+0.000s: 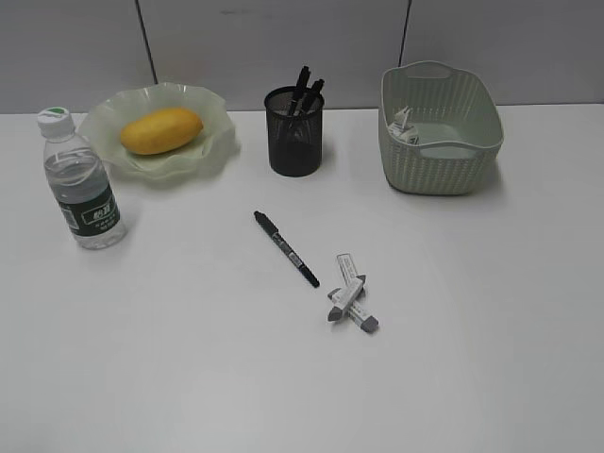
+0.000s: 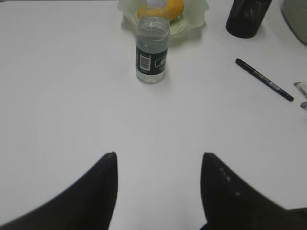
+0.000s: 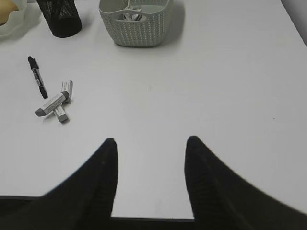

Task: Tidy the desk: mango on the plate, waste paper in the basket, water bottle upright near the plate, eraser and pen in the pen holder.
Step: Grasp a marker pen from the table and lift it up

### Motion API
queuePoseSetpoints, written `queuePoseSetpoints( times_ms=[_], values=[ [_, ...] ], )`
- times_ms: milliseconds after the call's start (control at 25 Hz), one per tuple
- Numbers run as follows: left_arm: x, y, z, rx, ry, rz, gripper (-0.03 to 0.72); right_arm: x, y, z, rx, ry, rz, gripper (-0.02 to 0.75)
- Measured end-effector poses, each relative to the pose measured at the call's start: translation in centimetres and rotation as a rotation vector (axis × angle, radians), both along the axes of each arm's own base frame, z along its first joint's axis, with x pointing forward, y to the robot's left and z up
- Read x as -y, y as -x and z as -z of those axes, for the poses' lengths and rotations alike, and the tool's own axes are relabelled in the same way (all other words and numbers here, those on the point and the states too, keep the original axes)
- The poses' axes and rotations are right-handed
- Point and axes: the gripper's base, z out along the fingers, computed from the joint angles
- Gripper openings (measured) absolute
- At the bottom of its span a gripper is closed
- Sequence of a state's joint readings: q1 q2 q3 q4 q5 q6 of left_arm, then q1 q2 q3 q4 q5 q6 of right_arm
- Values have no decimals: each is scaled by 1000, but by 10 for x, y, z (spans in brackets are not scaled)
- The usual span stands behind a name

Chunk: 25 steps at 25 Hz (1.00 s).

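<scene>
Your mango (image 1: 161, 130), smooth and yellow-orange, lies on its side in the pale green plate (image 1: 209, 153) with the ruffled rim at the back left of the desk (image 1: 189, 359). Just in front and left of the plate stands the water bottle (image 1: 80, 179), upright, white cap on, dark green label facing out; from the left wrist view it partly hides the plate and fruit behind it. To the right of the plate you have the black mesh pen holder (image 1: 294, 132), with a few dark pens sticking up out of it. Further right sits the pale green woven-look basket (image 1: 440, 132), and the crumpled waste paper (image 1: 404, 126) shows inside against its left wall. Out on the open desk a black pen (image 1: 286, 248) lies at a slant, and just to its right three grey-tipped erasers (image 1: 352, 304) in white sleeves lie crossed, one on the other two, near the pen's tip but not touching it. Your left gripper (image 2: 158, 165) hangs above bare desk with its fingers spread apart and nothing between them; your right gripper (image 3: 149, 152) is likewise spread and holding nothing, near the front edge of the desk.
</scene>
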<state>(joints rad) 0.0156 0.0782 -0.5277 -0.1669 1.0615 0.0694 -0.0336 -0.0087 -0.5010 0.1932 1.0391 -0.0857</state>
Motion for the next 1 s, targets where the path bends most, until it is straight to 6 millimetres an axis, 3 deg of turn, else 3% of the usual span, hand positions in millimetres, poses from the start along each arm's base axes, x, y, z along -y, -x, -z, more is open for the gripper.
queuePoseSetpoints(
  times_ms=[240, 680, 920, 1000],
  values=[
    [0, 14, 1, 81, -5, 2, 398, 0, 0, 0, 0, -1, -1, 375],
    [0, 14, 1, 78, -6, 7, 389, 0, 0, 0, 0, -2, -1, 374],
    [0, 14, 1, 78, -6, 7, 376, -1, 0, 0, -3, -6, -7, 330],
    [0, 14, 1, 78, -6, 7, 387, -3, -7, -1, -40, -9, -32, 351]
  ],
)
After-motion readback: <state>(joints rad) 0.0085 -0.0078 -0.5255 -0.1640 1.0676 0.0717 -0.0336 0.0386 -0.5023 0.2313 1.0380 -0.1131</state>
